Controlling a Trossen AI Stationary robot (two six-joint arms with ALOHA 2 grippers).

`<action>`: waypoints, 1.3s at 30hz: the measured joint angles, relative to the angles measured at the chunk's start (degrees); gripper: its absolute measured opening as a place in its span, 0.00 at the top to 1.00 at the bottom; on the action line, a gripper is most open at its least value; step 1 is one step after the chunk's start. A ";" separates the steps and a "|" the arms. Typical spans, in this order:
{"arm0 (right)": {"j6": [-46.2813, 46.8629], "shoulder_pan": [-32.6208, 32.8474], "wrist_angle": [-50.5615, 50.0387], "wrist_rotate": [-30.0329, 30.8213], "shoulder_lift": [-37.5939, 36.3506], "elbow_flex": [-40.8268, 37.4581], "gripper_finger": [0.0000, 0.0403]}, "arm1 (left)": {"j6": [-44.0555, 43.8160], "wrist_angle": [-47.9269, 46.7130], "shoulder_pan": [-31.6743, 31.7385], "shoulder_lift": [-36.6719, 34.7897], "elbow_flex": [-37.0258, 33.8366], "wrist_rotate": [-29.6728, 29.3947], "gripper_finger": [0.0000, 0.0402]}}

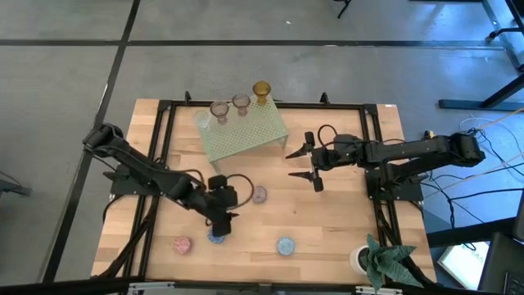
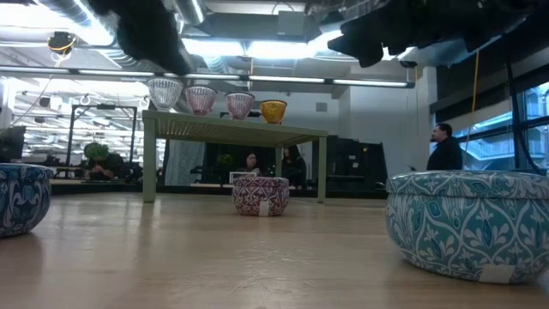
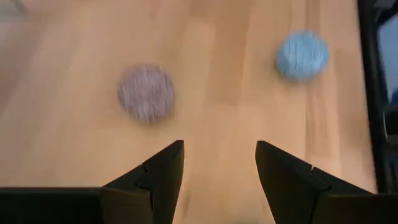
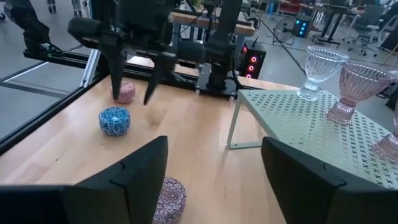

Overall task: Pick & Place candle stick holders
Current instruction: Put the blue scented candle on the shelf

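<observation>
Counter (image 1: 327, 221) of pale wood fills the high view, framed by a black rail, with bare board between the scattered cups. Near its far edge stands the pale green perforated rack (image 1: 246, 135); on top sit four stemmed candle stick holders: a clear one (image 4: 320, 71), two pink ones (image 1: 219, 109) (image 1: 241, 102) and an amber one (image 1: 261, 90). Beside the rack's right side, the right pincer (image 1: 307, 164) hovers with its fingers spread apart, holding nothing; a mauve patterned cup (image 1: 259, 194) lies on the board a little to its left. The left pincer (image 1: 223, 223) hangs over the near-left part of the counter, fingers parted and empty, just above a blue patterned cup (image 4: 115, 120). A pink cup (image 1: 182, 243) lies left of that, near the front edge, and another blue cup (image 1: 285, 245) lies to its right with open board around it. At the near-right corner stands a white pot with a green plant (image 1: 377, 258). No writing can be read.
</observation>
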 joint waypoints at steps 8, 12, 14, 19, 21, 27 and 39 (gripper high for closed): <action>-2.99 0.00 0.50 0.14 0.00 0.00 0.34 | -15.20 -9.09 -2.82 6.11 7.20 9.31 0.51; -3.02 0.00 1.07 0.17 0.00 0.02 0.34 | -21.63 -11.68 -4.01 8.46 7.23 14.85 0.47; -3.02 -0.01 1.44 0.17 0.00 0.01 0.34 | -23.34 -13.40 -4.52 9.75 7.23 15.93 0.44; -3.02 -0.01 2.80 -0.26 0.00 0.01 0.34 | -24.21 -16.21 -4.94 13.32 7.23 21.94 0.38; -3.08 0.00 2.90 -0.29 0.00 0.02 0.34 | -22.93 -16.30 -5.07 14.67 7.23 22.53 0.35; -3.21 0.00 2.82 -0.44 0.00 0.02 0.34 | -19.06 -16.62 -5.16 17.17 7.23 24.13 0.27; -3.19 -0.01 2.78 -0.44 0.00 0.01 0.34 | -17.22 -16.71 -5.16 17.86 7.20 23.63 0.20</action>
